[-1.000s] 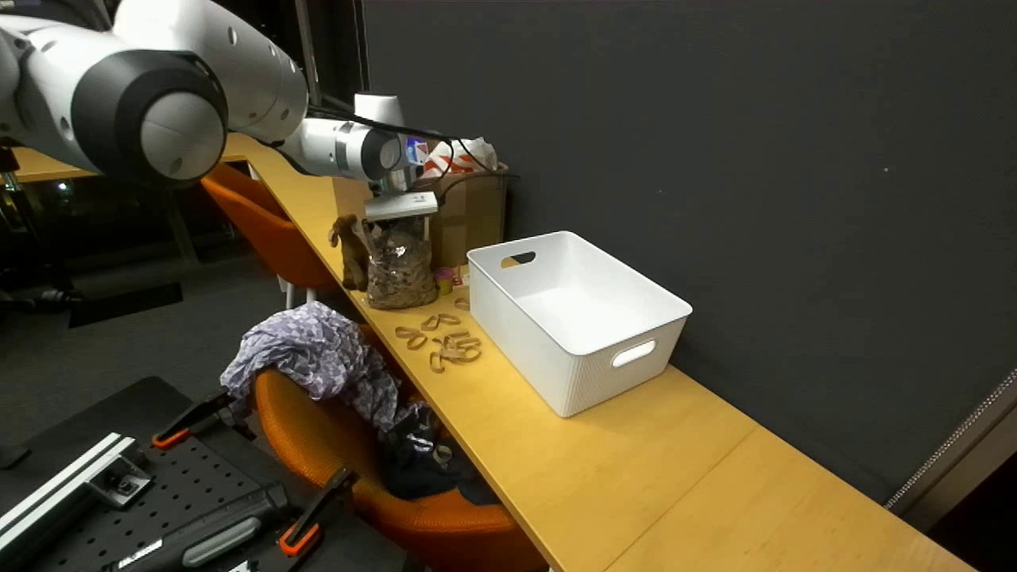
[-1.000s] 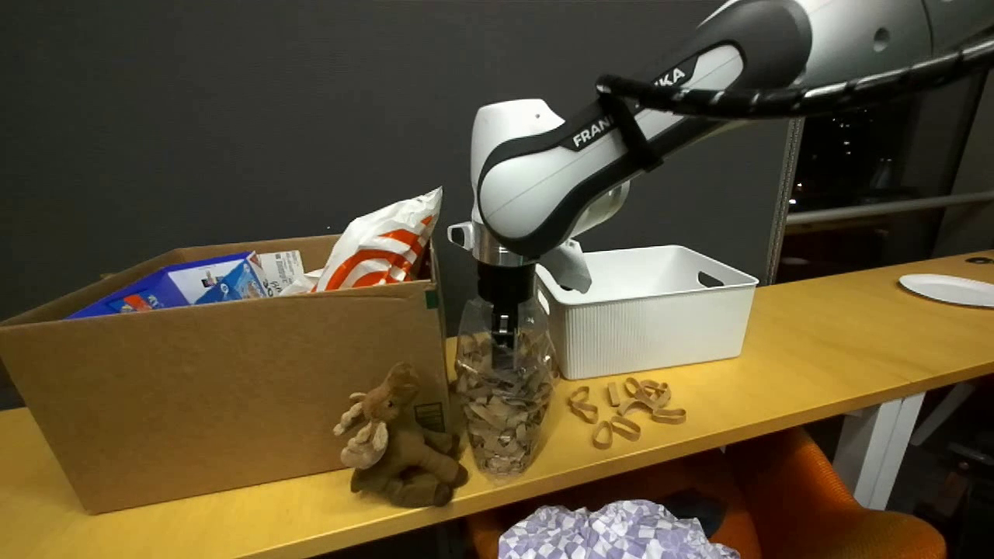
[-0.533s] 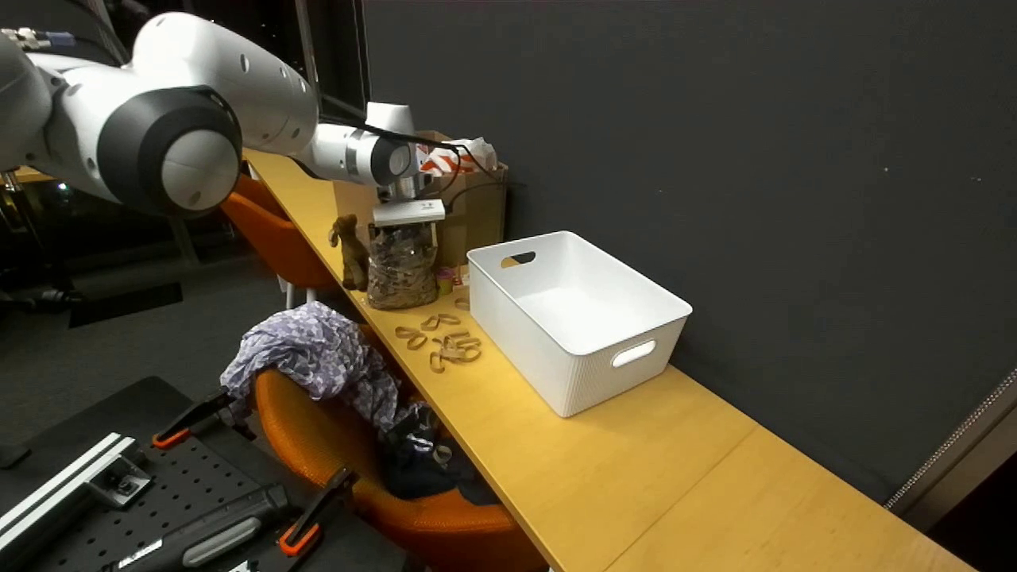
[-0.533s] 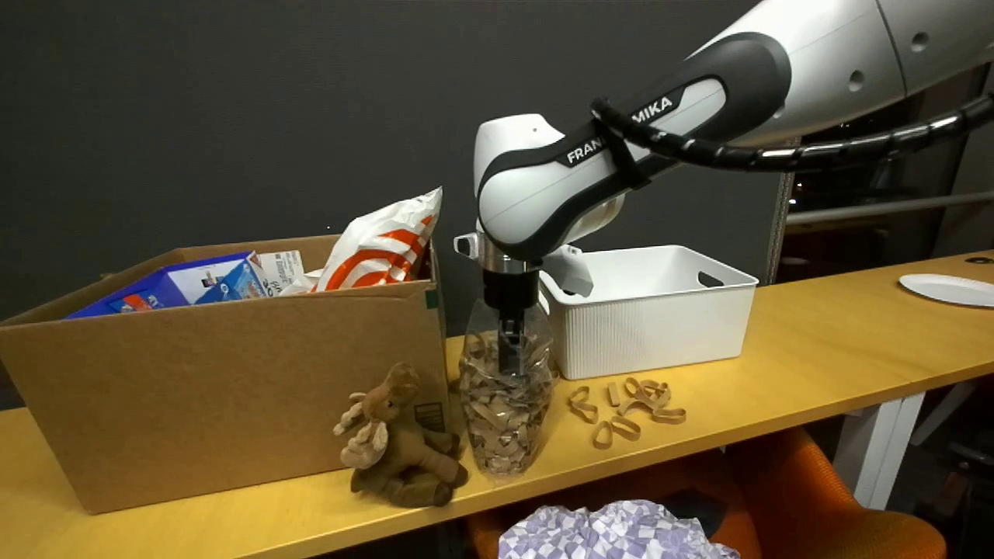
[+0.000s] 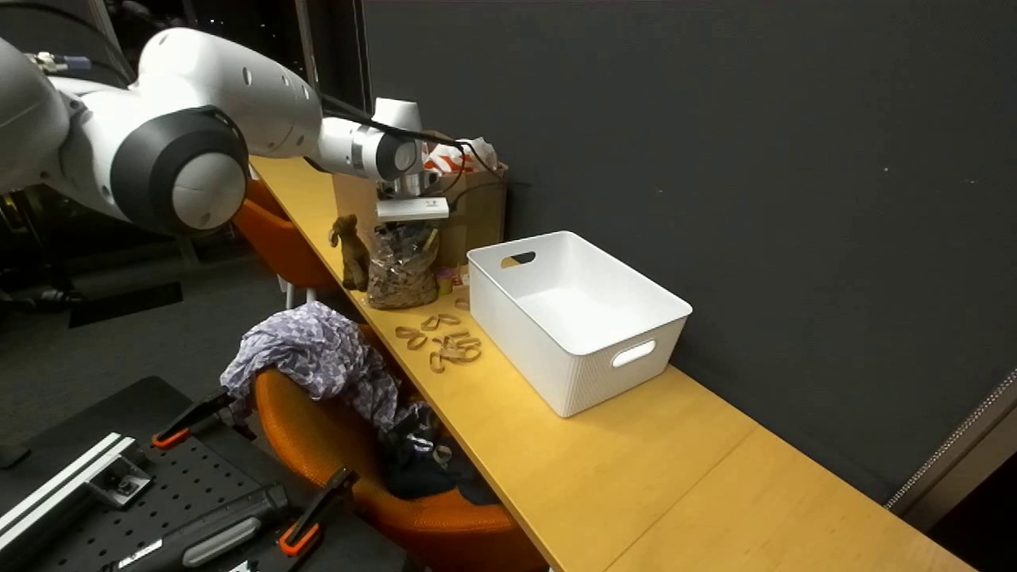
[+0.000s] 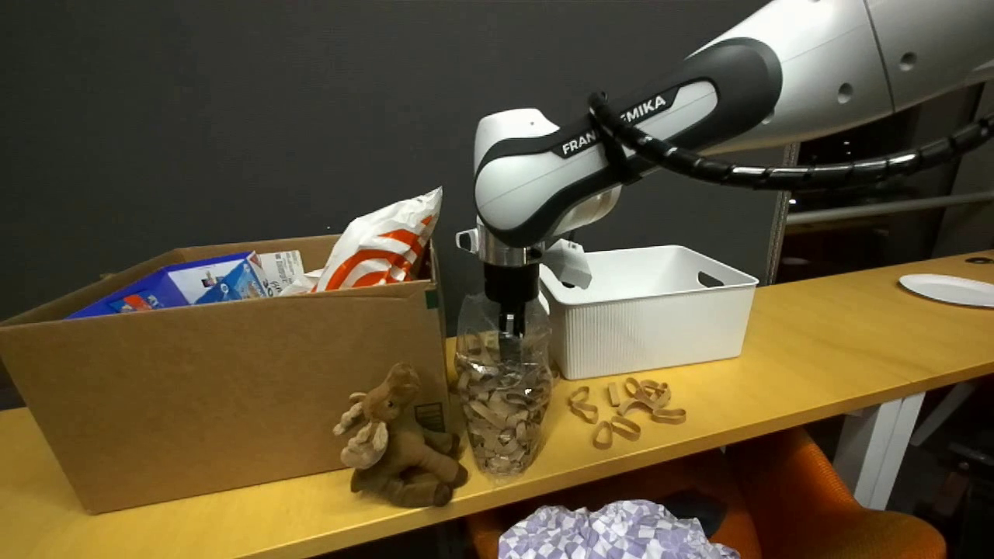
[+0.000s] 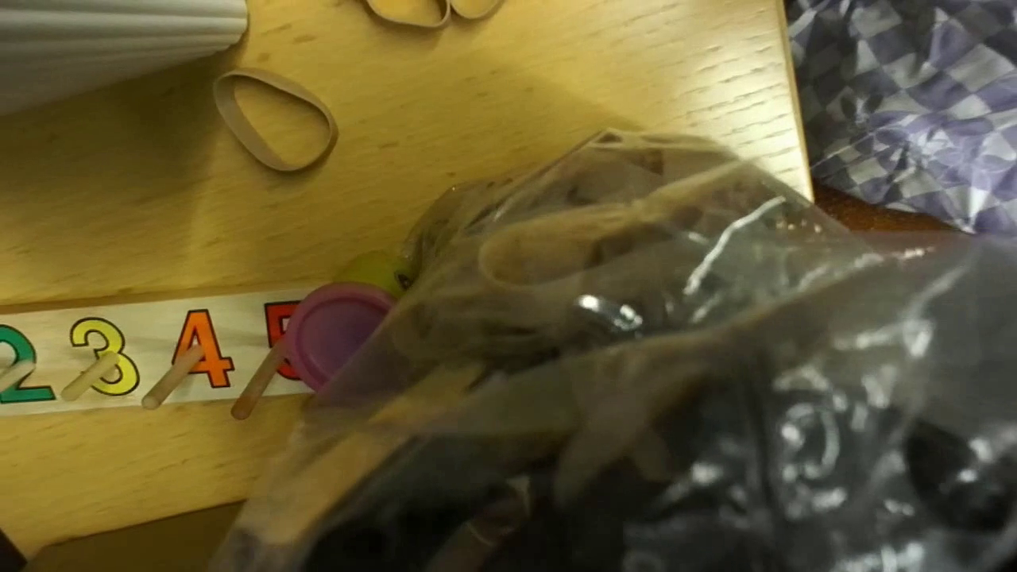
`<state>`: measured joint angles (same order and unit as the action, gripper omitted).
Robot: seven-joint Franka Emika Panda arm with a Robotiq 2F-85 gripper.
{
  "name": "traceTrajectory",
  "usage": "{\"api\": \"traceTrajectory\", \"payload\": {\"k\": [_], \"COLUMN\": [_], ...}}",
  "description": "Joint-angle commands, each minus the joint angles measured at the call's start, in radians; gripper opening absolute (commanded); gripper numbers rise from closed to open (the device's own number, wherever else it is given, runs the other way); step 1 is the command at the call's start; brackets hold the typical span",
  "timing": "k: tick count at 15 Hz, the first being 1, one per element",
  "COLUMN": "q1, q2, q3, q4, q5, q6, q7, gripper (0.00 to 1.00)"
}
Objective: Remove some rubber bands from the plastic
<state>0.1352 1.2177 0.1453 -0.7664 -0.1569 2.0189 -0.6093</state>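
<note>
We see the gripper [image 6: 510, 349] pointing down inside the clear plastic bag [image 6: 477, 324], over most of the rubber bands [image 6: 503, 423] heaped low in it. The bag clouds much of our wrist view, so we cannot tell whether the gripper, partly open and closing, is pinching anything. On the table [image 6: 808, 341] we find loose bands [image 6: 613, 394] near the bag, and a plush moose [image 6: 408, 458] just beside its opposite side.

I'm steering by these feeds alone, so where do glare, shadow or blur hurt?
Wrist view: glints streak the plastic bag, its folds look soft, and shadow darkens the table beside the white bin; in an exterior view, the bag's shiny film clouds the gripper, so its opening can't be judged there.
</note>
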Motion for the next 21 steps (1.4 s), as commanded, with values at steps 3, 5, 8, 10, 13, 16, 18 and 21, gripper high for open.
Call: {"api": "traceTrajectory", "payload": {"k": [3, 5, 8, 10, 13, 16, 18, 21], "q1": [-0.009, -0.009, -0.003, 0.002, 0.010, 0.007, 0.000, -0.016], "q2": [0.032, 0.021, 0.003, -0.006, -0.032, -0.068, -0.082, -0.088], "q3": [0.011, 0.011, 0.009, 0.010, 0.013, 0.020, 0.017, 0.019], "q4": [0.102, 0.108, 0.121, 0.132, 0.135, 0.123, 0.122, 0.125], "q5": [0.014, 0.014, 0.010, 0.010, 0.013, 0.024, 0.027, 0.032], "q6": [-0.049, -0.049, -0.052, -0.051, -0.056, -0.076, -0.101, -0.132], "q7": [-0.018, -0.016, -0.011, -0.006, 0.006, 0.034, 0.070, 0.107], "gripper": [0.00, 0.02, 0.02, 0.02, 0.02, 0.02, 0.02, 0.02]}}
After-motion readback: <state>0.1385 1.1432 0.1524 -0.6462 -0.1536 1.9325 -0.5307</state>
